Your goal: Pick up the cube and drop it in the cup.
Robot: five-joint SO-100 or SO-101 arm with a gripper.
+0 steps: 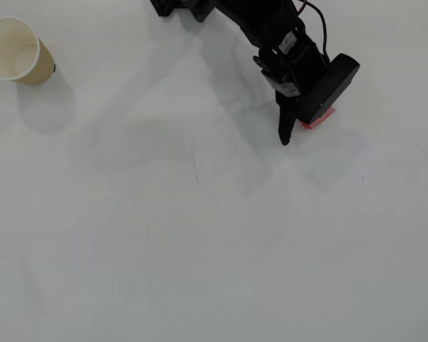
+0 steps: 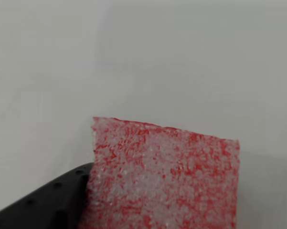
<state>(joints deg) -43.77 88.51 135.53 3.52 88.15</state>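
Note:
The cube (image 1: 319,121) is a red-pink speckled block on the white table at the upper right of the overhead view, mostly hidden under the arm's black wrist box. In the wrist view the cube (image 2: 164,179) fills the lower middle. My gripper (image 1: 300,130) is low over the cube. One black finger (image 2: 47,205) touches the cube's left side; the jaws are open, not closed on it. The tan paper cup (image 1: 14,50) stands upright at the far upper left, well away from the gripper.
The black arm (image 1: 256,28) comes in from the top edge with a cable on it. The white table (image 1: 214,235) spreads below and between the cup and the gripper.

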